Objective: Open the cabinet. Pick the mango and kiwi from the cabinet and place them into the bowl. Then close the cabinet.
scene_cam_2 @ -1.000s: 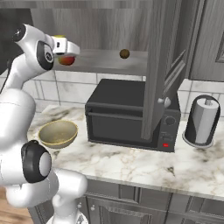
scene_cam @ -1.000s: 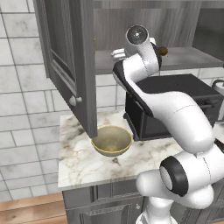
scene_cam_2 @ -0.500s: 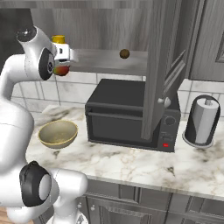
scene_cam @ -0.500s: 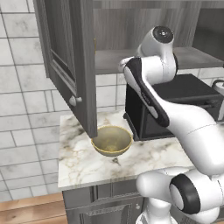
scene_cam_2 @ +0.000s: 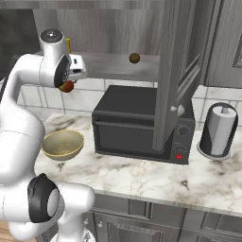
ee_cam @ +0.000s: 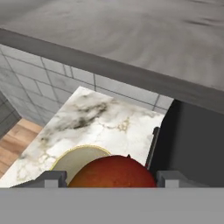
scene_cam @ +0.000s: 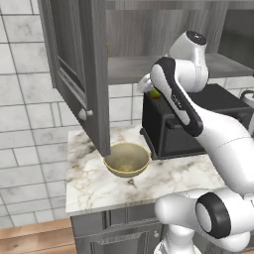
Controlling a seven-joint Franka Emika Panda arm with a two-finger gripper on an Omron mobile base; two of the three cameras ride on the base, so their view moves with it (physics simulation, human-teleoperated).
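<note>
Two fruits: the mango (ee_cam: 112,171) and the kiwi (scene_cam_2: 134,58).
Mango: red and yellow-green, gripped between the two fingers of the gripper (ee_cam: 112,177), in the air over the left part of the counter, above the bowl's near rim in the hand view.
Jaws: closed on the mango, spread wide around it.
Kiwi: brown, resting on the cabinet shelf set back from its front edge, above the toaster oven.
Cabinet (scene_cam: 82,69): dark grey, both doors swung open.
Bowl (scene_cam: 126,159): tan-gold, upright near the counter's left edge, just left of the toaster oven (scene_cam_2: 137,124).
Counter (scene_cam_2: 156,177): pale marble; a paper towel roll (scene_cam_2: 218,131) stands near its right back corner.
</note>
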